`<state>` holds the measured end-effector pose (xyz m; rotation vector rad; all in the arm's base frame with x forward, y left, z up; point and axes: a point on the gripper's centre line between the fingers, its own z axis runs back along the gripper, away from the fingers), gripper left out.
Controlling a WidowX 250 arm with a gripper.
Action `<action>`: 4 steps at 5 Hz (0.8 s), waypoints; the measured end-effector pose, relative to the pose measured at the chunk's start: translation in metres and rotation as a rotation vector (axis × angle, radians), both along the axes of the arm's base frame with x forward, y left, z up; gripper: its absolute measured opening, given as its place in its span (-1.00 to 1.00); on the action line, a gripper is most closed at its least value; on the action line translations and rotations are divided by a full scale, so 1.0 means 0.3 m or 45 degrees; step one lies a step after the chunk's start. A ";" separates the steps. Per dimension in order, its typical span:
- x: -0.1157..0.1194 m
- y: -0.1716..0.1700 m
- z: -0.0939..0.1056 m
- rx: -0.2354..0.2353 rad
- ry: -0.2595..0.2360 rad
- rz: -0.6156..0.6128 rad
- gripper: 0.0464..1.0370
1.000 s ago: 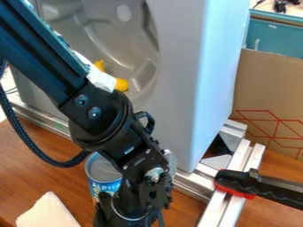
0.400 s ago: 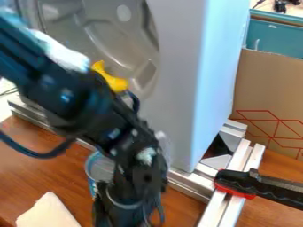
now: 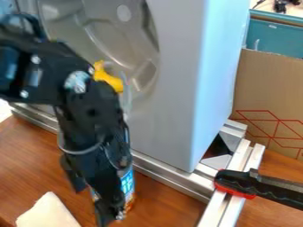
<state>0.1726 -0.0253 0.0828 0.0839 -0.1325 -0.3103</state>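
Low over the wooden table (image 3: 165,210), the black gripper (image 3: 93,206) is seen pointed down, its jaws set apart. The can (image 3: 128,182) is partly covered by it; a blue label is shown at its right side. Whether the can is touched cannot be told. To the left, nearer the camera, a white cloth (image 3: 47,213) is laid on the wood. Just behind the can, the way is blocked by a metal rail (image 3: 172,178) and a tall grey shell (image 3: 177,88). A yellow object (image 3: 109,80) is seen against the shell's hollow, partly hidden by the arm. At right, a black handle (image 3: 237,182) with a red edge is laid across the rails; beyond it, a cardboard box (image 3: 269,93) is stood before a teal bin (image 3: 275,36).
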 end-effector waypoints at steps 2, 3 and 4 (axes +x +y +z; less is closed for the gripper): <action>0.084 0.284 0.099 -0.072 0.010 0.305 0.93; 0.131 0.428 0.112 -0.049 0.012 0.407 0.93; 0.124 0.498 0.115 -0.028 0.009 0.425 0.93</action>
